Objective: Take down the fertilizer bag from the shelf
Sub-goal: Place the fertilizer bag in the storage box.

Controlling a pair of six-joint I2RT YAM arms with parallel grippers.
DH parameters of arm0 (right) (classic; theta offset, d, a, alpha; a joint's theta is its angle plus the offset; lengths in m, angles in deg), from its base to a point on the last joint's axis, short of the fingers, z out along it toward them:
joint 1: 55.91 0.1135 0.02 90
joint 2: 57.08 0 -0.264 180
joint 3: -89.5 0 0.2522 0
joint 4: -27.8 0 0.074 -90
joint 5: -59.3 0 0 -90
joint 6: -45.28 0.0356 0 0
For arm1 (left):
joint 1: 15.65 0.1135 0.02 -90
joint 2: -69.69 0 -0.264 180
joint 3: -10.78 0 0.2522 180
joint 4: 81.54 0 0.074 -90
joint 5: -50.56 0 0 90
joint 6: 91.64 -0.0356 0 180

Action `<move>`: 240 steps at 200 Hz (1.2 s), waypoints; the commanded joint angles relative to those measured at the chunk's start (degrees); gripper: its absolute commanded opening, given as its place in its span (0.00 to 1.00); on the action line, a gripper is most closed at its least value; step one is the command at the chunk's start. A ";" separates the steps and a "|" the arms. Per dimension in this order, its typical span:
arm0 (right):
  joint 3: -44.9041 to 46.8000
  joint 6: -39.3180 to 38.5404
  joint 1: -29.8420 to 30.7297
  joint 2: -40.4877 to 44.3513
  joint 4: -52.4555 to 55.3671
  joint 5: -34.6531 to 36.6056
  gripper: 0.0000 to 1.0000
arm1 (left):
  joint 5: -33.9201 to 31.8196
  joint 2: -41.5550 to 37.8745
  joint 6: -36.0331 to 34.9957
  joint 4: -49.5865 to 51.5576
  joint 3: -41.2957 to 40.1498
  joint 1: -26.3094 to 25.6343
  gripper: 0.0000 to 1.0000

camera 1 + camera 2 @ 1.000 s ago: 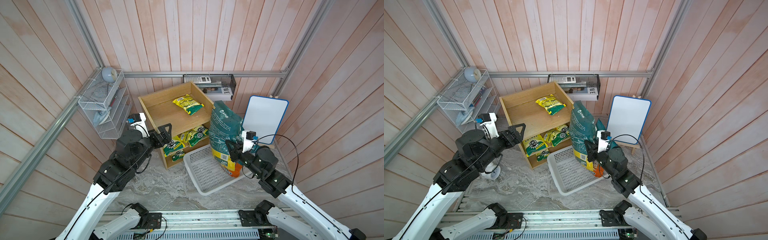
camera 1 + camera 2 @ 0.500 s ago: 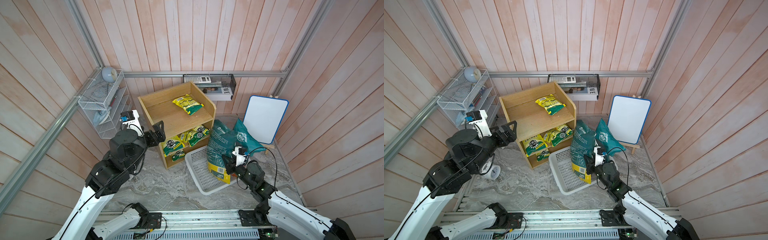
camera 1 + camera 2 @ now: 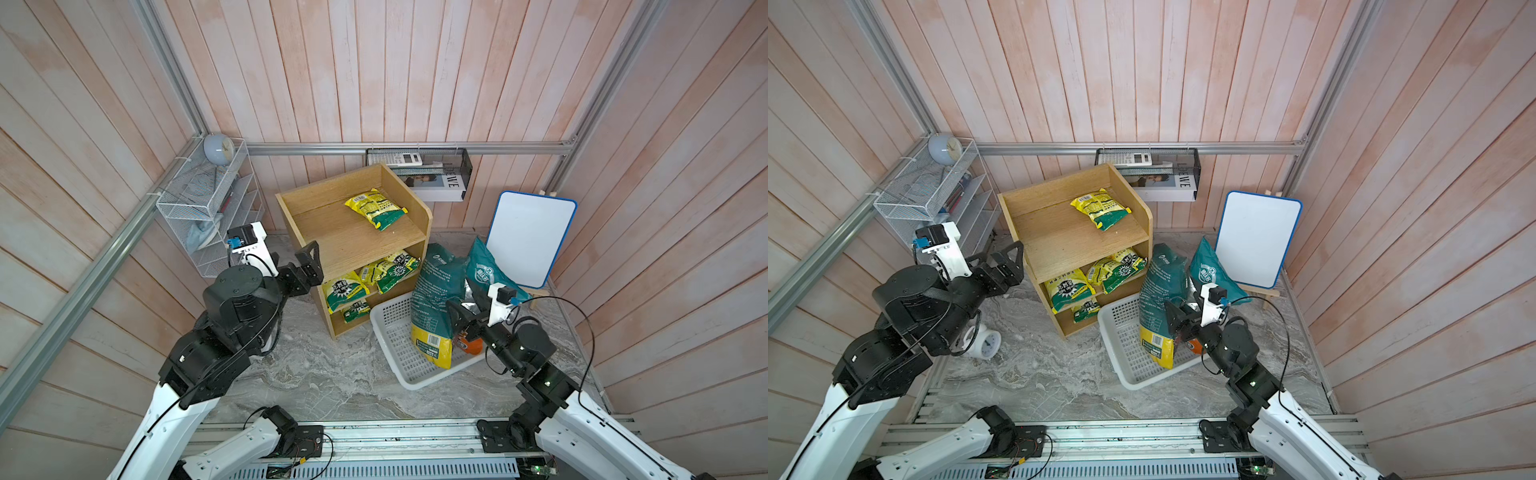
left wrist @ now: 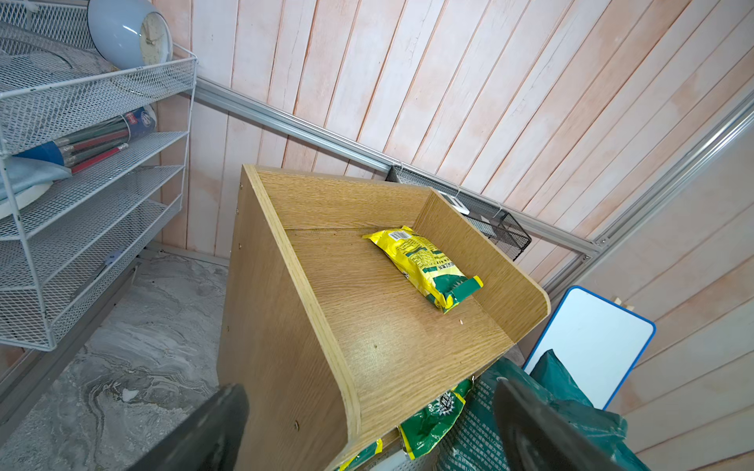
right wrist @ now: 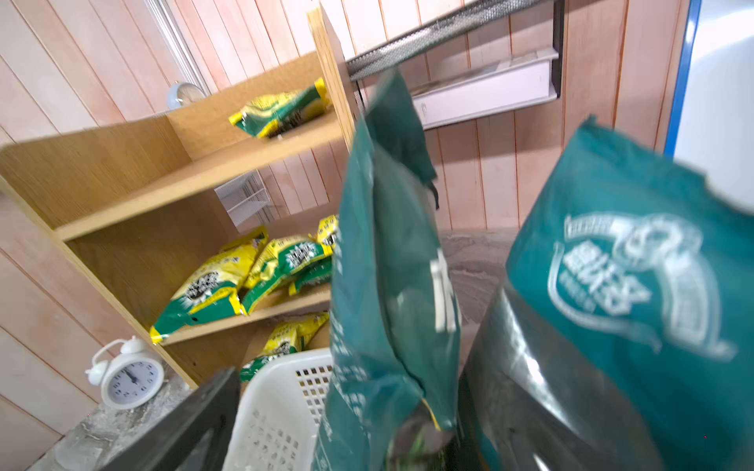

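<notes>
The fertilizer bag (image 3: 434, 299) (image 3: 1160, 291) (image 5: 383, 265), tall, teal with a yellow bottom, stands upright in a white basket (image 3: 409, 384) (image 3: 1129, 374) right of the light-wood shelf (image 3: 353, 237) (image 3: 1067, 237) (image 4: 367, 326). My right gripper (image 3: 463, 322) (image 3: 1183, 318) (image 5: 367, 428) is open low at the bag's right side; its jaws stand wide with the bag's lower edge between them. My left gripper (image 3: 309, 264) (image 3: 1013, 259) (image 4: 367, 440) is open and empty at the shelf's left front corner.
A small yellow-green packet (image 3: 376, 208) lies on the top tier, with more on the lower tiers. A second teal bag (image 3: 486, 270) leans on a whiteboard (image 3: 528, 241). A white alarm clock (image 3: 986, 343) stands left of the shelf, below a wire rack (image 3: 208, 208). A black mesh tray (image 3: 419, 166) hangs behind.
The right gripper came down with the fertilizer bag, set it in the basket and opened. The left arm drew back to the left, away from the shelf front.
</notes>
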 commanded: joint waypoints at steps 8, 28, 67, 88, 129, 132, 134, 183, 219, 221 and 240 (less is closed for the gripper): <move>-20.56 -1.15 -0.32 -7.95 25.23 2.18 0.98 | 1.76 -0.27 -0.16 -2.25 -1.51 0.13 1.00; -37.00 -1.38 -2.72 -19.73 42.15 3.57 0.98 | 3.37 0.33 -0.18 -2.49 -1.57 0.13 1.00; -57.77 0.00 -7.66 -36.43 58.81 -6.14 0.90 | 2.57 2.66 -5.62 2.82 2.09 0.13 1.00; -61.65 0.62 -7.75 -40.58 61.76 -7.73 0.82 | 0.83 1.78 -6.74 3.23 1.60 0.13 1.00; -62.96 1.06 -8.70 -46.63 62.87 -9.65 0.70 | 0.36 -1.21 -6.64 -0.87 -2.75 0.13 1.00; -62.92 1.11 -8.78 -47.01 62.82 -9.65 0.68 | 0.35 -1.32 -6.64 -0.89 -2.84 0.13 1.00; -62.88 1.11 -8.84 -47.25 62.76 -9.69 0.67 | 0.35 -1.29 -6.64 -0.91 -2.88 0.13 0.99; -59.79 2.81 -9.36 -46.18 56.46 -15.58 0.10 | -0.06 -2.04 -6.73 -1.06 -4.18 0.13 1.00; -51.24 1.79 -8.07 -35.47 38.99 -17.60 0.00 | -0.92 -2.37 -7.01 -2.56 -5.85 0.13 1.00; -50.55 1.55 -7.96 -34.76 37.82 -17.35 0.00 | -0.89 -2.37 -7.00 -2.73 -5.98 0.13 1.00; -43.02 -1.43 -6.68 -27.96 26.85 -14.90 0.00 | -1.31 -2.40 -7.01 -3.83 -6.59 0.13 1.00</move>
